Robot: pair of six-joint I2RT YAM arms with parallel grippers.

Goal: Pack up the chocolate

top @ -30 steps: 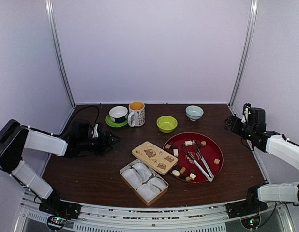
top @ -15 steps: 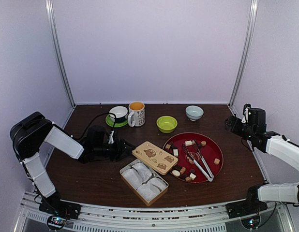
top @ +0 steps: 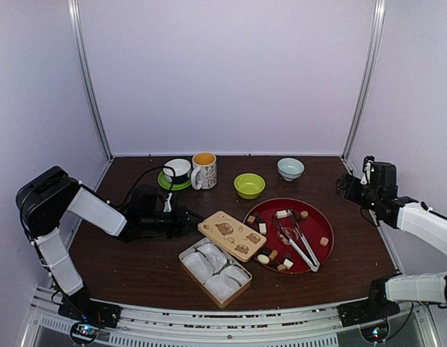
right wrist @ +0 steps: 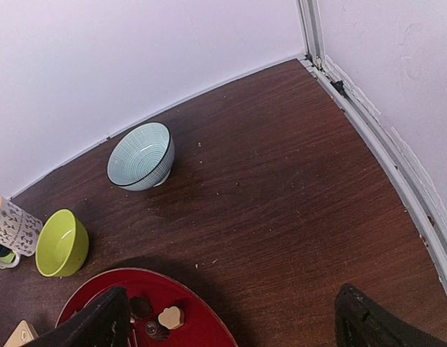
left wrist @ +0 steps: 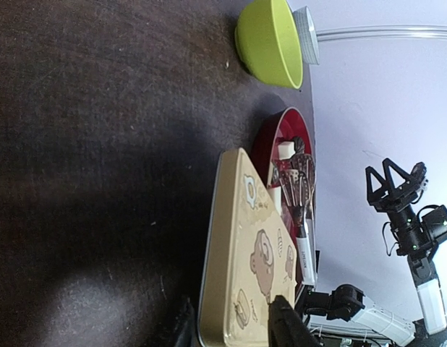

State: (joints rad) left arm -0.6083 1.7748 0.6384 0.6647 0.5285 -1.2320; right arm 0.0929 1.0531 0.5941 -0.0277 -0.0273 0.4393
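Observation:
The chocolate [top: 263, 258], small tan, dark and cream pieces, lies scattered on a red plate [top: 321, 217] right of centre, beside silver tongs [top: 299, 238]. An open tin [top: 215, 272] lined with white paper liners stands at the front centre. Its cartoon-printed lid [top: 231, 235] rests against the tin and the plate. My left gripper [top: 193, 220] is closing at the lid's left end. In the left wrist view the fingers straddle the lid [left wrist: 245, 267]. My right gripper [top: 350, 184] is open and empty at the far right. Its wrist view shows the plate's rim [right wrist: 209, 307] and a cream piece [right wrist: 169, 316].
A green bowl [top: 249, 185], a blue-white bowl [top: 291, 168], a patterned mug [top: 204, 170] and a cup on a green saucer [top: 177, 172] stand along the back. Walls close off the table at the back and on both sides.
My left arm has moved a little to the right, bringing its gripper up to the lid's end. The right arm has not moved.

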